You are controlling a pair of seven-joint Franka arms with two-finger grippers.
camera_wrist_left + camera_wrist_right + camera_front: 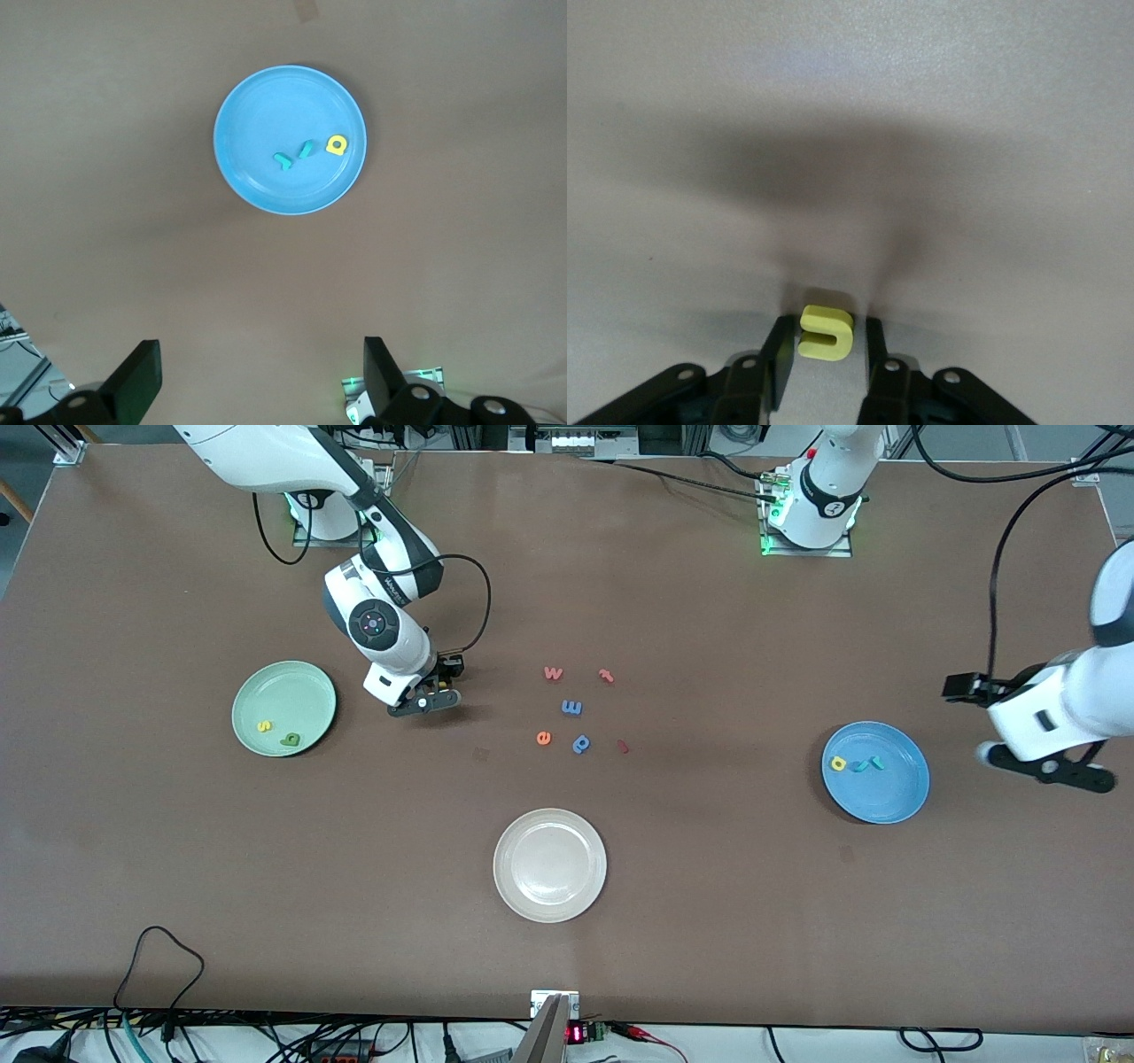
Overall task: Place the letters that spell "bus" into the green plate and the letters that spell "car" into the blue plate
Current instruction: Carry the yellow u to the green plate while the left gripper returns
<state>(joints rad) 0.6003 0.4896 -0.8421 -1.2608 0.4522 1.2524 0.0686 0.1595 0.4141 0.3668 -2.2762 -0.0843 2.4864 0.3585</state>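
Yellow "u" (826, 334): one foam letter, lying between the fingers of the right gripper (425, 701), on or just above the brown table (709, 886), between the green plate (283, 708) and the cluster of loose letters. The fingers (780, 354) stood narrowly apart, one on each side of the letter and very close to it; whether they were already pressing on it could not be told.

Green plate: round, pale mint, toward the right arm's end of the table. Held a yellow "s" (263, 726) and a green "b" (290, 739), just beside each other and nearer the front camera than the plate's middle.

Blue plate (875, 772): round, bright blue, toward the left arm's end. Held a yellow "a" (838, 763), a teal "c" (858, 765) and a teal "r" (875, 762) in a short row.

Left gripper (1045, 766): up in the air past the blue plate, at the left arm's end of the table. Fingers (137, 379) spread wide, nothing between them. Arm moving.

Loose letters, mid-table: pink "w" (553, 673), pink "t" (606, 676), blue "m" (571, 707), orange "e" (543, 737), blue "p" (581, 744), one small red letter (623, 746) too small to read.

White plate (549, 864): round, nearer the front camera than the loose letters.
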